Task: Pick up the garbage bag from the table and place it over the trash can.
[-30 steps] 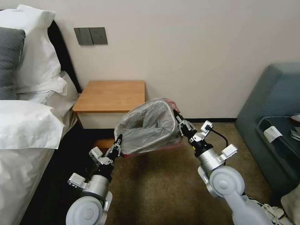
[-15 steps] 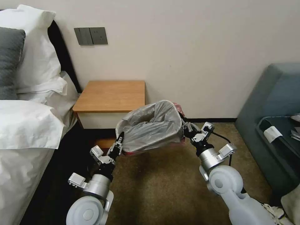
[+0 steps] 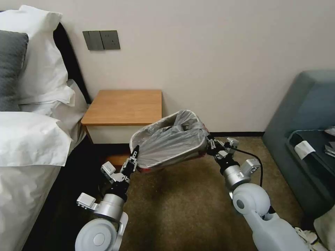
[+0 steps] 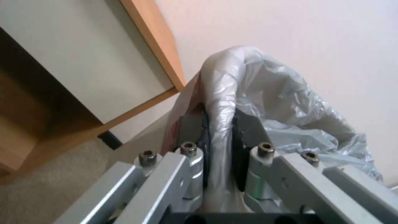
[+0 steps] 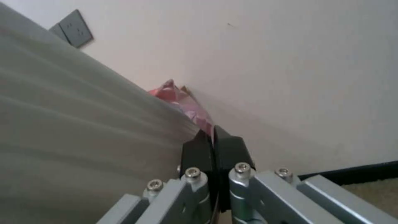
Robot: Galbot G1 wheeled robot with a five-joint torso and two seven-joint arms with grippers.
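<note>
The garbage bag (image 3: 171, 143), grey and crinkled with a pinkish-red edge, is stretched between both grippers over the trash can, whose rim outline shows through the plastic. It is held above the carpet right of the table (image 3: 124, 104). My left gripper (image 3: 134, 156) is shut on the bag's near-left edge. In the left wrist view its fingers (image 4: 192, 124) clamp a bag-wrapped roll (image 4: 222, 102), with the table's cream panel (image 4: 145, 137) beside it. My right gripper (image 3: 209, 143) is shut on the bag's right edge. In the right wrist view the pink edge (image 5: 182, 101) comes out of its closed fingers (image 5: 199, 152).
A bed with white pillows (image 3: 31, 139) fills the left side. A blue-grey sofa (image 3: 307, 104) and a dark glass-topped table (image 3: 314, 146) stand on the right. The wall runs close behind the can. Open carpet (image 3: 181, 209) lies in front of me.
The right gripper has moved down and pulled the bag's right edge lower. The puffed-up bag has flattened and drawn tight over the rim. The left gripper has barely moved.
</note>
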